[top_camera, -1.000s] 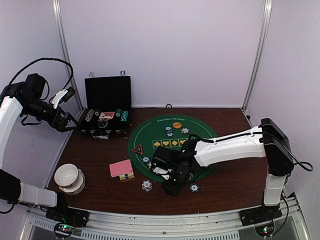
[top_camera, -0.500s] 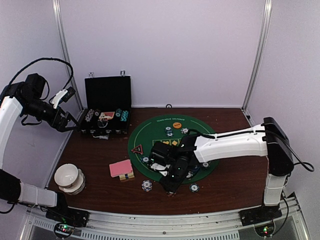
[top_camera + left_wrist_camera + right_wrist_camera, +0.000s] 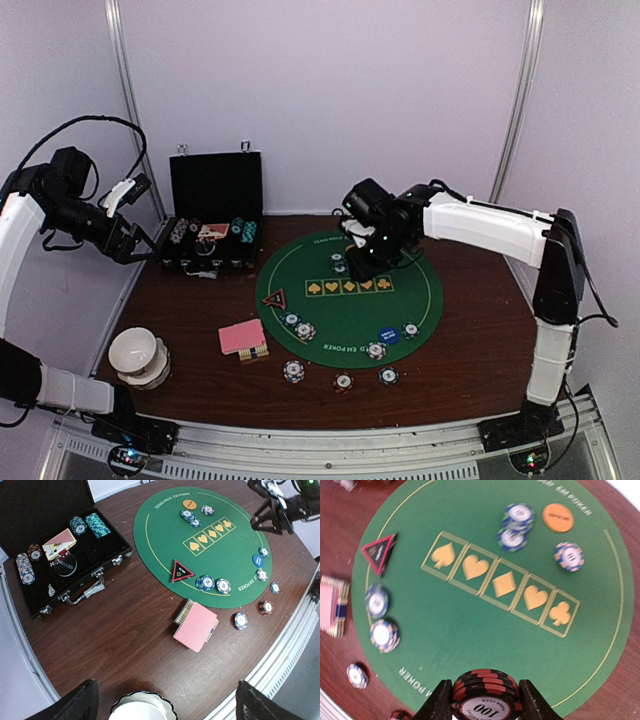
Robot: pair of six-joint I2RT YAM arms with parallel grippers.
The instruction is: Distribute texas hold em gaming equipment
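Chips [image 3: 484,684] sit clamped in the right gripper [image 3: 485,702] above the far mat [image 3: 470,625] for placing; left gripper [image 3: 135,238] hangs open.

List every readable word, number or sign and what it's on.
"100": top chip of the chip stack in the right gripper.
"TEXAS HOLD EM POKER": green mat rim.
Spade, heart, diamond, heart, club: mat's five boxes.
Orange disc, red triangle marker: lettering too blurred.
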